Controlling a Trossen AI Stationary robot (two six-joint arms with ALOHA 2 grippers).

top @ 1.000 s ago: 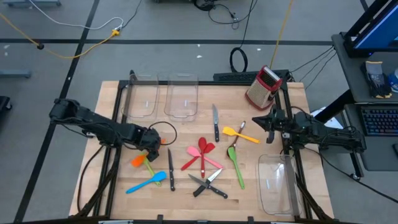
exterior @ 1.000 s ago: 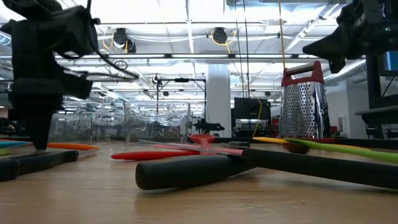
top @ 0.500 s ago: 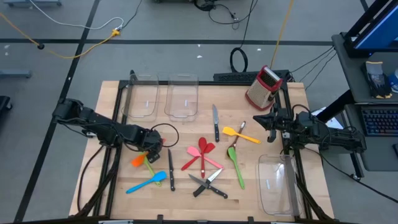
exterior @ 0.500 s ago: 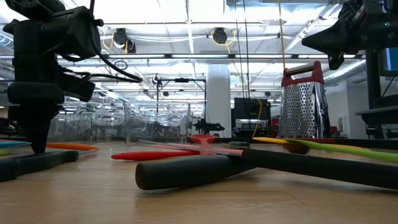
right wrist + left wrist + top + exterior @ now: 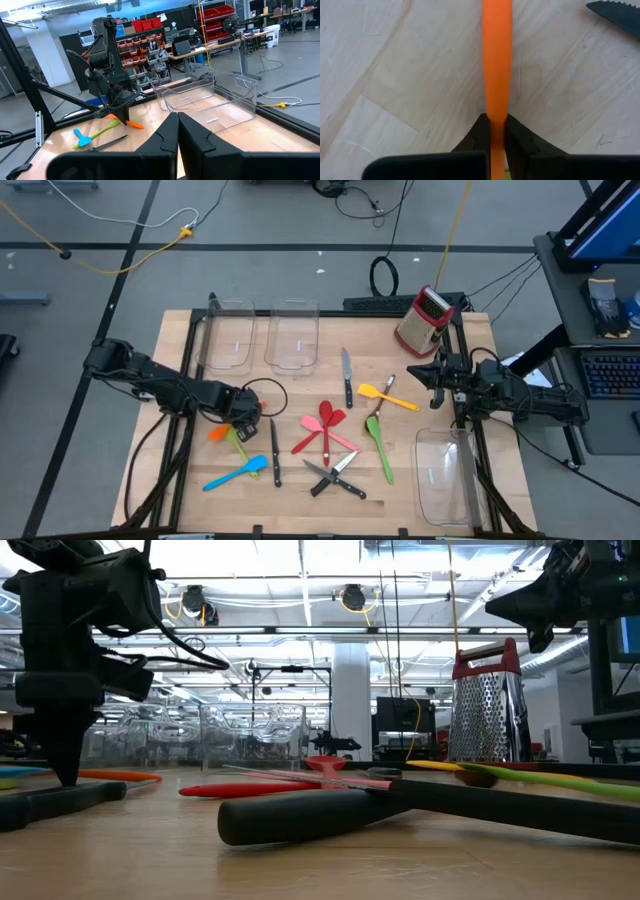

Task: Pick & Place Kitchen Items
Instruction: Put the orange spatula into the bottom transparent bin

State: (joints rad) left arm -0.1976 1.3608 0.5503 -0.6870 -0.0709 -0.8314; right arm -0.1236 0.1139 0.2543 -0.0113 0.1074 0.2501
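The orange spatula (image 5: 497, 65) is a smooth, narrow strip; only the left wrist view shows the left gripper (image 5: 493, 131) fingers clenched around it, while the right gripper (image 5: 177, 131) is clenched empty.

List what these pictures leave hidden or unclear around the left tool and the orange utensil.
- Orange utensil: in the left wrist view its ends run off the picture's edges; in the high view the left tool covers most of it.
- Right tool, shut: in the low view it is cut off by the picture's edge.
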